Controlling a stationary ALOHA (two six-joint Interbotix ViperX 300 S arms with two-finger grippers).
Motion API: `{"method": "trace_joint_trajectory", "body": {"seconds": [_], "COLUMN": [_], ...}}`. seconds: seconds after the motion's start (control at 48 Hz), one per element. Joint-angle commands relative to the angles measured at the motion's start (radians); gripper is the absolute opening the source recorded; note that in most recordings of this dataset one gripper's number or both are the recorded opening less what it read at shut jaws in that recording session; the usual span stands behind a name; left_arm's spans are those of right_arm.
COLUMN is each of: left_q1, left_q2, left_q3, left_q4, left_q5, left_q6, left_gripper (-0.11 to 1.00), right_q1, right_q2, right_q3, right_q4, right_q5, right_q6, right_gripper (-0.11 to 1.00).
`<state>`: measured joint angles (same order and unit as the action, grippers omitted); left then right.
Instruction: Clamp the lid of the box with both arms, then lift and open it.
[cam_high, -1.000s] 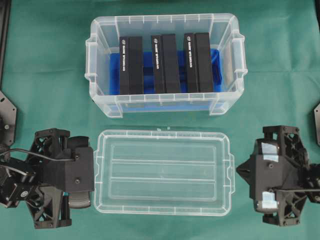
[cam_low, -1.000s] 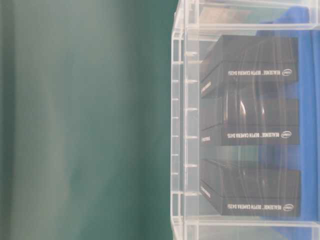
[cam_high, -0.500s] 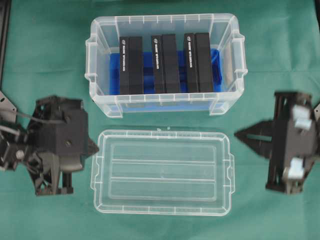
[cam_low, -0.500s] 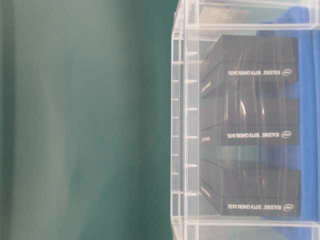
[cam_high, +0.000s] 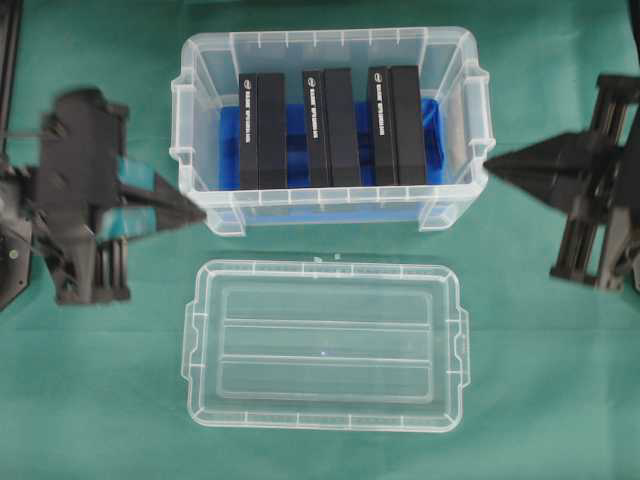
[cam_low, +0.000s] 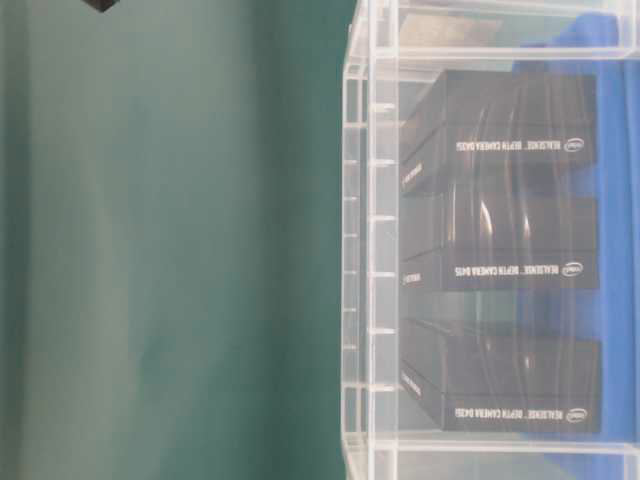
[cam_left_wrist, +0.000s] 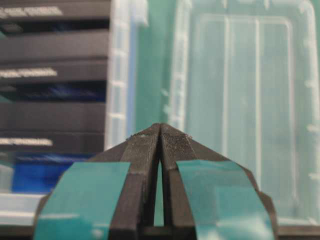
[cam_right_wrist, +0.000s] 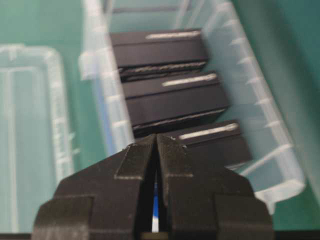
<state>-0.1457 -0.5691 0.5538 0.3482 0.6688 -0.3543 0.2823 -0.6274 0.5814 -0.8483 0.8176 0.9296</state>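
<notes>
- The green table cover (cam_high: 100, 400) carries everything; the box (cam_high: 205, 215) stands at the far side, uncovered, its long axis running left to right.
- The lid (cam_high: 325, 345) lies flat on the cloth just in front of the box, apart from it, long axis also left to right, short ends facing the two arms.
- The left gripper (cam_high: 195, 213), teal-taped, sits by the box's left front corner with its jaws pressed together, holding nothing; the lid's left end lies nearer the camera side and inward of its tip.
- The right gripper (cam_high: 492, 163) points at the box's right handle, jaws likewise closed and empty; the lid's right end is farther from it than the left end is from the left gripper.
- Three black slabs (cam_high: 325, 125) stand side by side inside the box on a blue bottom (cam_high: 432, 115).
- Judged from this, the lid is already off; nothing blocks either short end.
</notes>
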Motion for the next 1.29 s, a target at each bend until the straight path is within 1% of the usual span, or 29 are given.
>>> {"method": "trace_joint_trajectory", "body": {"seconds": [0.0, 0.25, 0.437, 0.583, 0.771, 1.27], "left_q1": [0.038, 0.130, 0.199, 0.242, 0.268, 0.275], "left_q2": [-0.041, -0.112, -0.146, -0.169, -0.204, -0.212], "left_q3": [0.005, 0.048, 0.092, 0.138, 0.186, 0.216], "left_q4": [0.005, 0.005, 0.005, 0.005, 0.003, 0.002], "left_q5": [-0.040, -0.109, -0.167, -0.225, -0.273, -0.302], "left_q6": [0.008, 0.044, 0.051, 0.051, 0.049, 0.049], "left_gripper": [0.01, 0.01, 0.01, 0.01, 0.01, 0.01], "right_q1": [-0.043, -0.156, -0.250, -0.304, -0.334, -0.367], "right_q2": [-0.025, -0.077, -0.126, -0.152, -0.161, -0.160], "right_q3": [0.005, 0.064, 0.127, 0.170, 0.198, 0.244], "right_q4": [-0.026, -0.058, -0.058, -0.058, -0.058, -0.058], "right_q5": [-0.029, -0.132, -0.229, -0.291, -0.341, -0.400], "right_q6": [-0.002, -0.006, -0.009, -0.009, -0.009, -0.005], "right_gripper": [0.00, 0.00, 0.00, 0.00, 0.00, 0.00]}}
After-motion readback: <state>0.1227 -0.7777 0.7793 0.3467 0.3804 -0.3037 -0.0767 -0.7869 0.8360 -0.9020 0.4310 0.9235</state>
